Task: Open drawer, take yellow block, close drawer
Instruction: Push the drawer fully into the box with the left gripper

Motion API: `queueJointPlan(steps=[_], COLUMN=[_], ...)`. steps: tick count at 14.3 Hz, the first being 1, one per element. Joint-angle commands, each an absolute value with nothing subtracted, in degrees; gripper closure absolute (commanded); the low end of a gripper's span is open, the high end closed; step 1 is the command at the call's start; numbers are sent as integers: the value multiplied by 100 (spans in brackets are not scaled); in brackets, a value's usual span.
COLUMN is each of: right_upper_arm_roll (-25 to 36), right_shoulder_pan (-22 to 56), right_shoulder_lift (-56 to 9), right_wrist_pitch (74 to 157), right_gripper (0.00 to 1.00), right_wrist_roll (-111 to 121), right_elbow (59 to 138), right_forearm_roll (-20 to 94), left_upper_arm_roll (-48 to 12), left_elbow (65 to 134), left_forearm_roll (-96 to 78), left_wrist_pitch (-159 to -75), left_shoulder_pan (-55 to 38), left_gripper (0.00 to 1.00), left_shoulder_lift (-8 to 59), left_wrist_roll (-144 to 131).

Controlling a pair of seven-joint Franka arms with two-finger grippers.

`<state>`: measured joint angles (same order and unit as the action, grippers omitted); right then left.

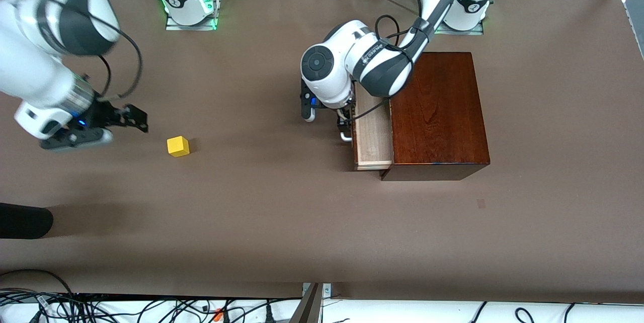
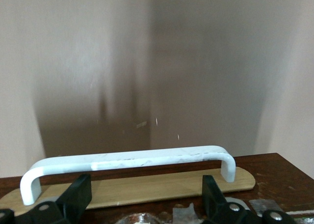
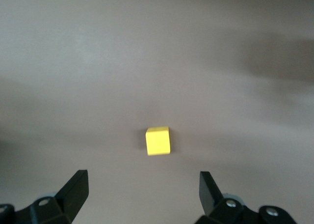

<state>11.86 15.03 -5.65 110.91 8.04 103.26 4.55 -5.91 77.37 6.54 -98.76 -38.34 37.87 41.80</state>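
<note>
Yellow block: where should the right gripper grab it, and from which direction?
Take the yellow block across two opposite flat side faces, coming straight down from above. It sits alone on the bare table, faces exposed. The right gripper is open, with both fingers apart and clear of the block, so it probably fits between them.

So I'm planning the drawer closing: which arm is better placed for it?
Probably the left: its tool is open at the white handle of the drawer. The right tool is near the yellow block.
</note>
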Motion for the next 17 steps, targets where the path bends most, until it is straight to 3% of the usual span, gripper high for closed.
queueJointPlan(steps=[1, 7, 17], right_upper_arm_roll=[1116, 1151, 1134], right_shoulder_pan=[1459, 1459, 1485], right_shoulder_lift=[-343, 88, -53], right_wrist_pitch=[10128, 9080, 9026], right_gripper=[0, 0, 0], right_wrist_roll=[694, 554, 563], right_elbow=[9793, 9423, 9009], right_forearm_roll=[369, 334, -105], left_upper_arm_roll=[-448, -448, -457], left_elbow=[7840, 7840, 7779], left_forearm_roll=[1081, 1160, 1318], left_wrist_pitch=[-9554, -9361, -9088], left_shoulder_pan=[-3525, -3296, -3146], left_gripper=[0, 0, 0], left_shoulder_lift=[3595, 3595, 3595], left_wrist_roll=[4271, 4271, 4263])
